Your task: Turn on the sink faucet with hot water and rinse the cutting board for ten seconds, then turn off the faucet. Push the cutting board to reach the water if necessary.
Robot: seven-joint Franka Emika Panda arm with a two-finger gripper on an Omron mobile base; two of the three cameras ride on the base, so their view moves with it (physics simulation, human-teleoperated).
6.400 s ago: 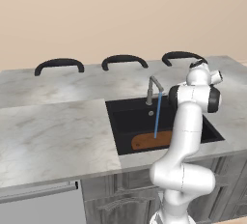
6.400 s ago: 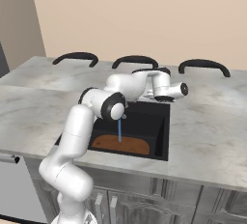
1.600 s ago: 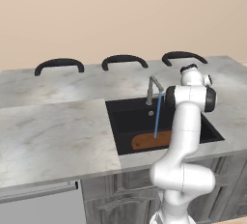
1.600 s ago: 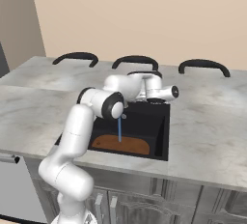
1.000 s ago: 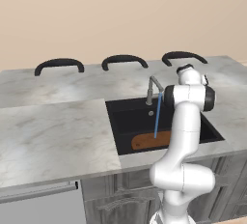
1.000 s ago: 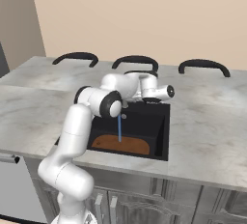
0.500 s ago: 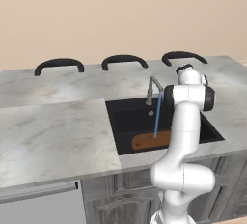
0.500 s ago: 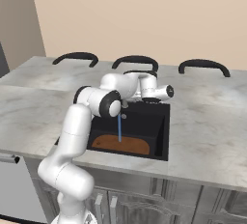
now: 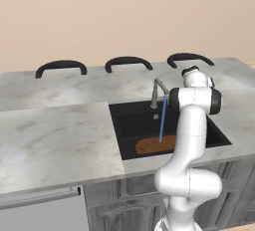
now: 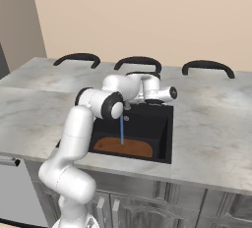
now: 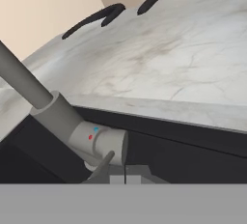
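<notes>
**Water running, closed jaws right at the faucet lever**

A grey marble counter (image 9: pixel 60 135) runs across the middle of the left base view, beige wall behind, three black chair backs (image 9: pixel 128 62) along the far edge. Set into it, right of centre, is the matte black sink (image 9: pixel 134 120). In the basin's lower part lies the cutting board (image 9: pixel 152 146), long axis running left to right along the near wall, and the water (image 9: pixel 162 118) drops straight onto it as a thin blue stream. So the board is already under the flow; by my read no push is needed.

Now the hand. The gripper (image 11: pixel 124 175) sits with its jaws together, holding nothing, low in the hand view. Directly above it in that frame, very close, is the sink faucet (image 11: pixel 79 131): the valve body with its red and blue dots, the thin lever angling down toward the fingertips, whether touching I cannot tell. The post slants away to the upper left. The shut-off looks like the move ahead, and the lever lies just ahead of the tips.
</notes>
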